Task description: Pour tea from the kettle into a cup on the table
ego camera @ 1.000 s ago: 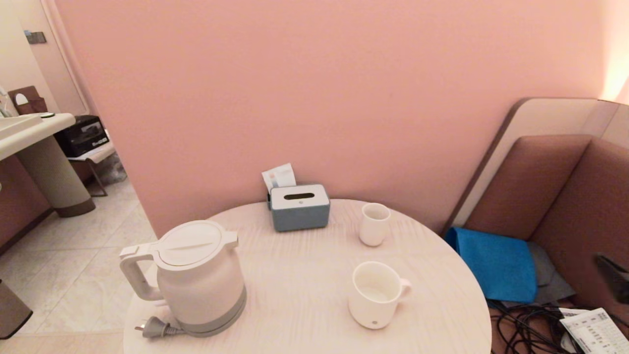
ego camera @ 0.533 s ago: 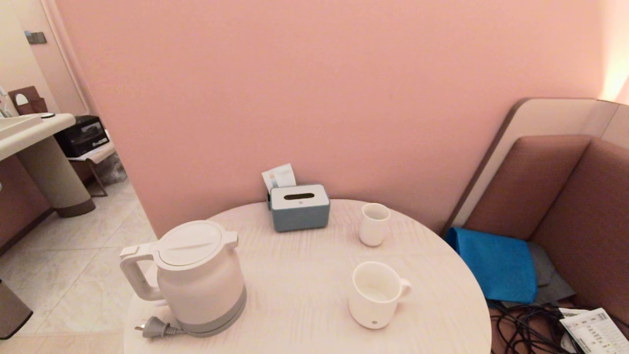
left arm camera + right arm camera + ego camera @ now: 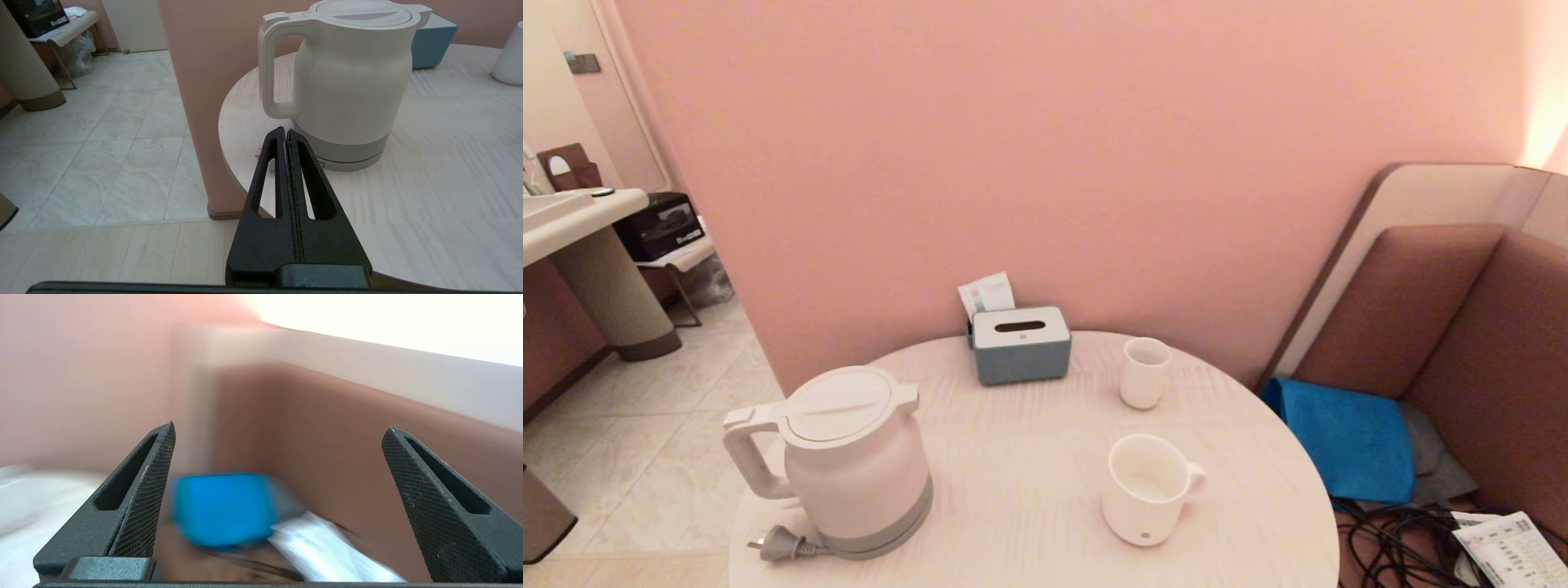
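A second ago our right arm showed as a dark shape at the right edge of the head view; it has since gone from that view, while everything on the table has stayed put.

Our right gripper has its fingers spread wide and empty. Beyond them lies a blue cloth with a white sheet beside it on the brown seat; the view is smeared, so the pale patch off to one side is probably the table edge.

Our left gripper has its two fingers pressed flat together, holding nothing. It hangs just off the table rim, tips apart from the kettle, which stands upright straight ahead on its grey base, loop handle turned toward the gripper and lid down.

The cup sits upright well beyond the kettle from the left gripper, with no tea in it. Farther back stand the smaller handleless cup and a grey tissue box.
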Motion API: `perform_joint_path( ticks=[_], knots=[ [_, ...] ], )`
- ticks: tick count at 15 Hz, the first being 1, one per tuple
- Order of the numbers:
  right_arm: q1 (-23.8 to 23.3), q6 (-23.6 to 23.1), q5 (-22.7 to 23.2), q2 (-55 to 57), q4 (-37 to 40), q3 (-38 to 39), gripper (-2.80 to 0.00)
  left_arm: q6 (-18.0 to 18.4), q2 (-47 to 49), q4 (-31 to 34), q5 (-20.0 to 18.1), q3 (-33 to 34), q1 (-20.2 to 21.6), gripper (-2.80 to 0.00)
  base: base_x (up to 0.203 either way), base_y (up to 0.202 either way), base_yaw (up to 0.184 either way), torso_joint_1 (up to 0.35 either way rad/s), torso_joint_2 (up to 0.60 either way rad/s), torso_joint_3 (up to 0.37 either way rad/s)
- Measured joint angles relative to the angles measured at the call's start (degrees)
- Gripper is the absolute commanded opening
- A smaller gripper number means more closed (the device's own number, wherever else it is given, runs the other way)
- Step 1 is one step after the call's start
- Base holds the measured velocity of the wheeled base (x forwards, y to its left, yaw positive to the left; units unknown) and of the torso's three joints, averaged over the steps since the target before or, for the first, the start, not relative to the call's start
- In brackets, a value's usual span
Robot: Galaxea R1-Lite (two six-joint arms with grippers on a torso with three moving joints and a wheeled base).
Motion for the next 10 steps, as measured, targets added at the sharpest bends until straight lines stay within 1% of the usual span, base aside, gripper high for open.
perform_joint_path(
  ticks=[1,3,4,5,6,9,10],
  knots=[
    [-0.04,0.68,7.37,-2.11,1.62,0.41,0.0,0.01,0.0,0.0,-0.02,0.0,0.0,-2.8,0.0,0.0,0.0,0.0,0.0,0.0],
    [-0.08,1.63,22.63,-6.09,7.76,2.66,0.0,-0.03,0.0,0.02,0.0,0.0,0.0,-2.8,0.0,0.0,0.0,0.0,0.0,0.0],
    [-0.06,2.03,28.19,-7.35,10.15,4.88,0.0,-0.01,0.0,0.0,-0.02,0.0,0.0,-2.8,0.0,0.0,0.0,0.0,0.0,0.0],
    [-0.06,2.29,32.0,-8.3,10.35,7.87,0.0,-0.01,0.0,0.0,-0.02,0.0,0.0,-2.8,0.0,0.0,0.0,0.0,0.0,0.0],
    [-0.06,2.29,33.35,-8.96,8.77,11.34,0.0,0.0,0.0,0.0,-0.02,0.0,0.0,-2.8,0.0,0.0,0.0,0.0,0.0,0.0],
    [-0.06,2.12,33.44,-9.88,-1.15,22.29,0.0,-0.01,0.0,0.02,-0.02,0.0,0.0,-2.8,0.0,0.0,0.0,0.0,0.0,0.0],
    [-0.04,2.59,33.31,-9.96,-2.74,24.4,0.0,-0.01,0.0,0.02,-0.02,0.0,0.0,-2.8,0.0,0.0,0.0,0.0,0.0,0.0]
  ],
)
